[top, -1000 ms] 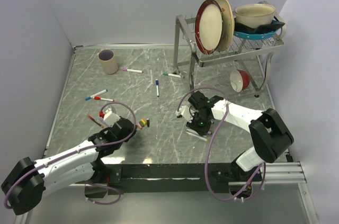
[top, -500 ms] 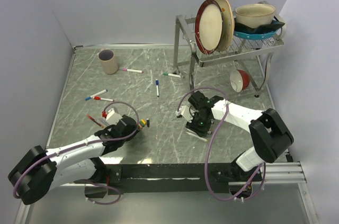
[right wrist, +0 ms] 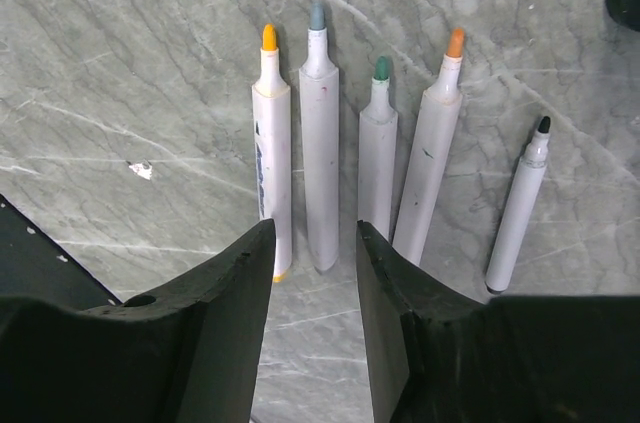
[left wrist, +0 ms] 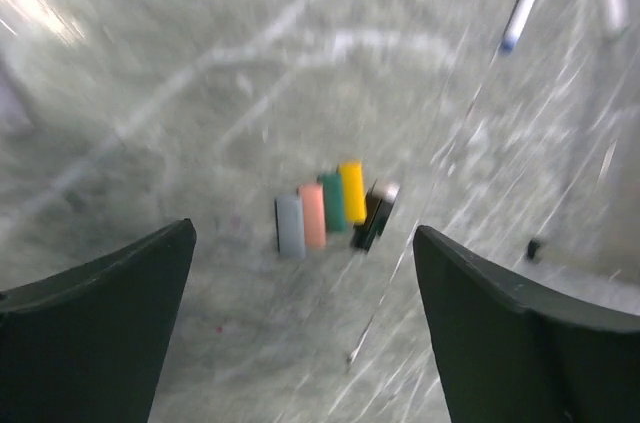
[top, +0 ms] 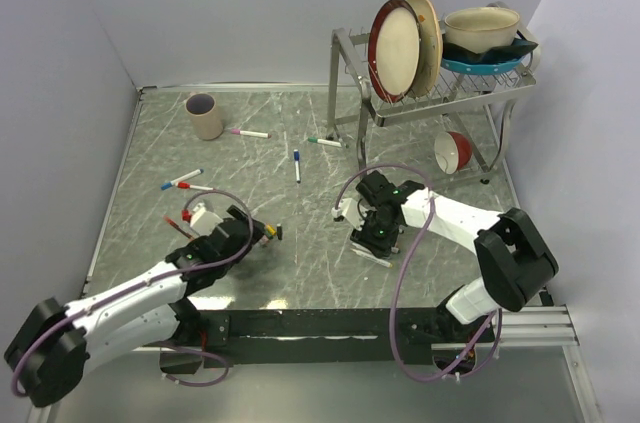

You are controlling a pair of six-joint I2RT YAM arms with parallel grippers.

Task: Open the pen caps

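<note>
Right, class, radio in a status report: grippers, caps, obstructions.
Left gripper open, empty, over five loose pen caps. Right gripper open above five uncapped pens. Farther back lie other pens. Nothing obstructing.

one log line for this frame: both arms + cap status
left gripper: open, above row of loose pen caps | right gripper: open, empty, above five uncapped pens | more pens lie farther back
</note>
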